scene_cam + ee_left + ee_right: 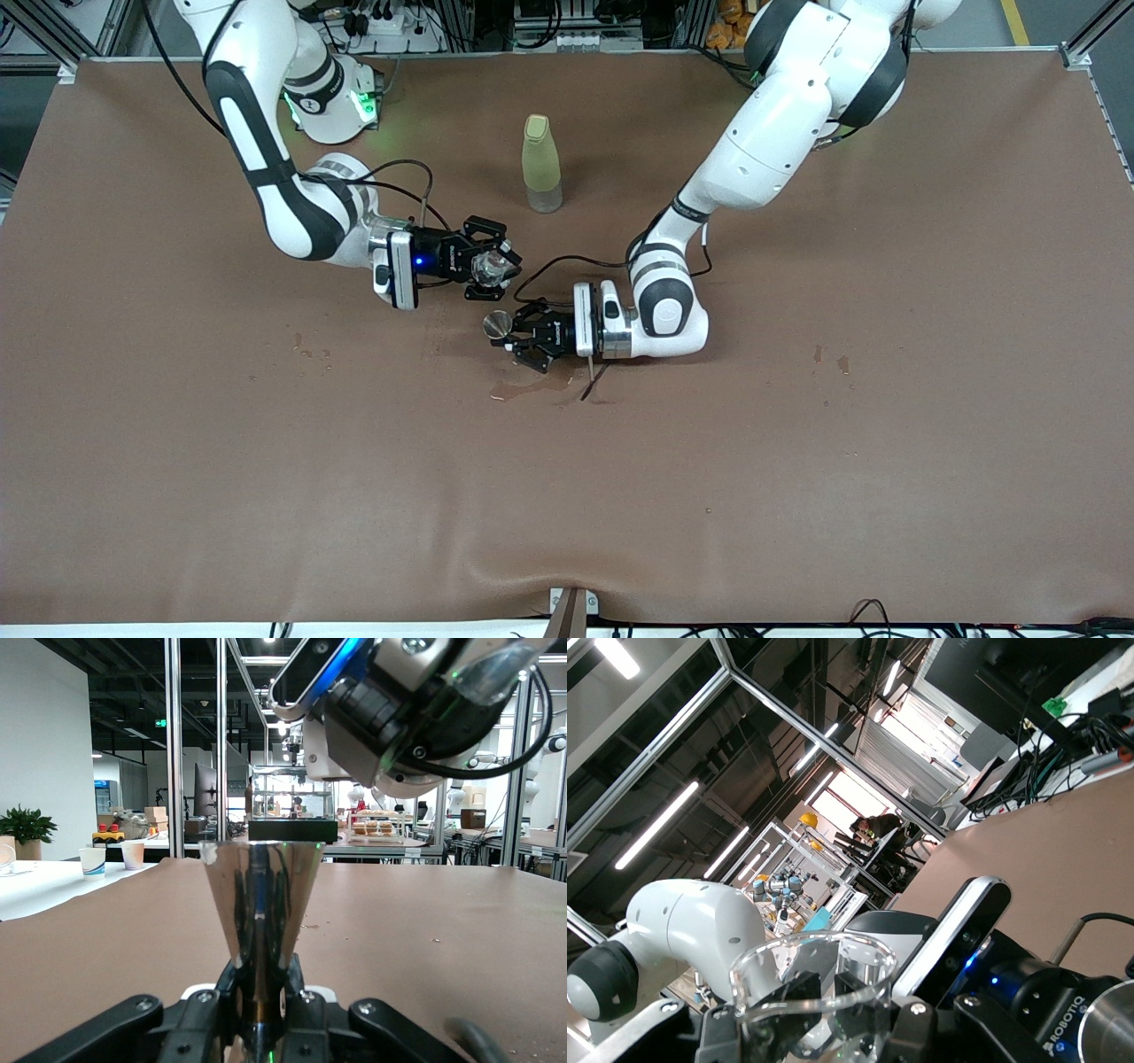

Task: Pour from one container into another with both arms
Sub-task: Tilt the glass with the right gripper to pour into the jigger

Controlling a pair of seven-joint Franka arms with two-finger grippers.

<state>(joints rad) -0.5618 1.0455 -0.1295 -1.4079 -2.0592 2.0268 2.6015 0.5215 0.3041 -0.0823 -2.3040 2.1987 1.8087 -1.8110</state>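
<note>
**Spill risk with the glass tipped over a narrow metal cup**

The clear glass cup (486, 267) sits pinched in the right pincer (493, 262), held in the air and tilted toward the metal cone cup (496, 325), which the left pincer (521, 337) clamps by its narrow base, low over the middle of the bench (177, 461). In the left wrist view the metal cone cup (260, 904) stands upright with its mouth open, the right arm's hardware hanging above it. The right wrist view shows the glass's rim (811, 979) between that pincer's fingers.

The likeliest failure is liquid missing the small mouth: the glass appears offset from the cone rather than squarely over it, so a quick tilt could send the stream onto the bench, where a wet patch (532, 387) already lies. The two pincers are also close together, so a drift could knock them. The yellow-green bottle (541, 164) stands farther from the front camera, well apart.
</note>
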